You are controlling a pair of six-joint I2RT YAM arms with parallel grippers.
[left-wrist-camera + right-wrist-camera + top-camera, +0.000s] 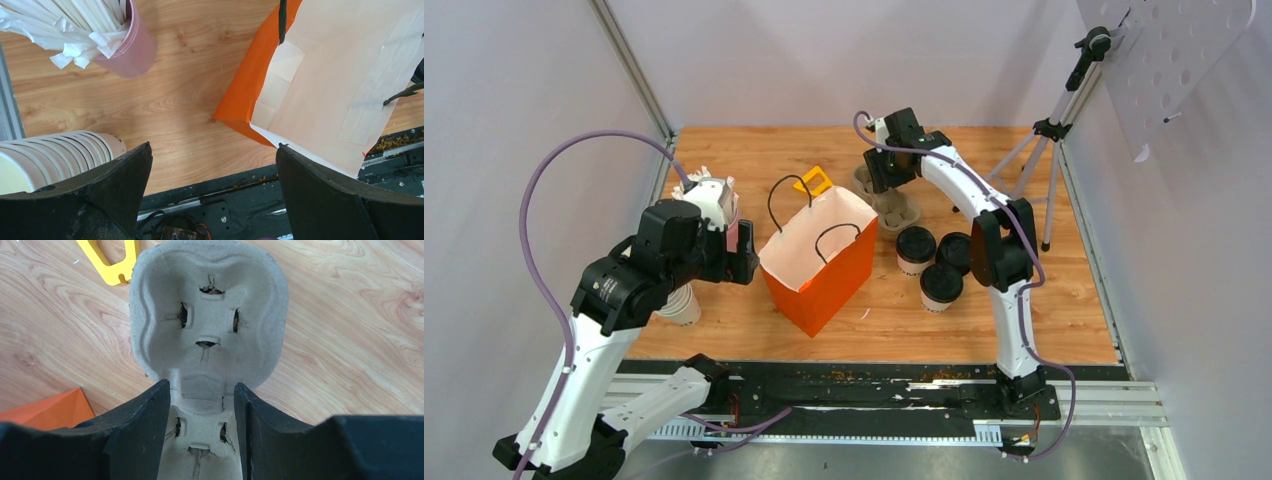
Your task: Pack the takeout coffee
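Wooden tabletop (1044, 300) carries an open orange paper bag (824, 280) at its middle. Toward the far edge the right end effector (201, 385) straddles the pulp carrier (207, 315) at its narrow waist; the left end effector (214, 146) hangs spread wide near the left edge. Three black-lidded cups, the takeout coffee (940, 284), stand between bag and right edge: probably light, crushable, best gripped gently below the lid.

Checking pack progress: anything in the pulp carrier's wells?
No cups. The far well of the pulp carrier is empty. The near well is mostly covered by the jaws of the right gripper, still part open around the carrier's waist; the strip that shows is empty.
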